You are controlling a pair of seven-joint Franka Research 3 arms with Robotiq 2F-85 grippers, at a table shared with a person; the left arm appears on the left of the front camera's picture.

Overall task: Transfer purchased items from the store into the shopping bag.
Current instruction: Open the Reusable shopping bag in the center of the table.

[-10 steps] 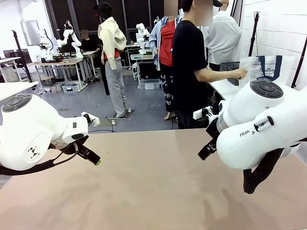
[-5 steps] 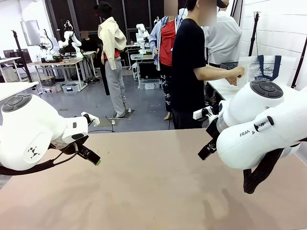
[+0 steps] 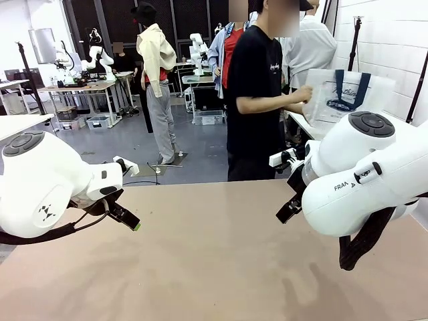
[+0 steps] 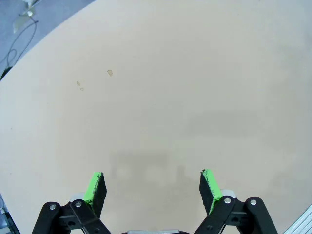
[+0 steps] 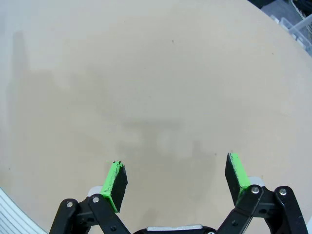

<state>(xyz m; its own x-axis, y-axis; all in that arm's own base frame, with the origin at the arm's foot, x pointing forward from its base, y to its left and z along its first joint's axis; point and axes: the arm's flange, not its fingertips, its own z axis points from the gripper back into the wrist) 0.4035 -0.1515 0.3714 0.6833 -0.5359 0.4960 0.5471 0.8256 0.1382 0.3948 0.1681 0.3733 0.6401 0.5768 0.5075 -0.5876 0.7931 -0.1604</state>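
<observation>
At the far right, beyond the table, a person in a black T-shirt [image 3: 257, 73] holds the shopping bag [image 3: 344, 93] up with both hands; it is translucent, with navy handles and a navy oval logo. The store and the purchased items are out of view. My left gripper [image 4: 153, 185] hangs open over bare table, its green pads wide apart, and it shows low at the left in the front view [image 3: 125, 216]. My right gripper [image 5: 176, 178] is also open over bare tabletop, and its black fingers show at the right [image 3: 287, 204]. Neither holds anything.
The tan table [image 3: 214, 267] stretches between the two arms. Small specks mark its surface [image 4: 109, 73]. Other people stand behind the person, and workbenches with other equipment fill the room at the back left.
The person has carried the shopping bag leftward and higher. Both arms and grippers stay still.
</observation>
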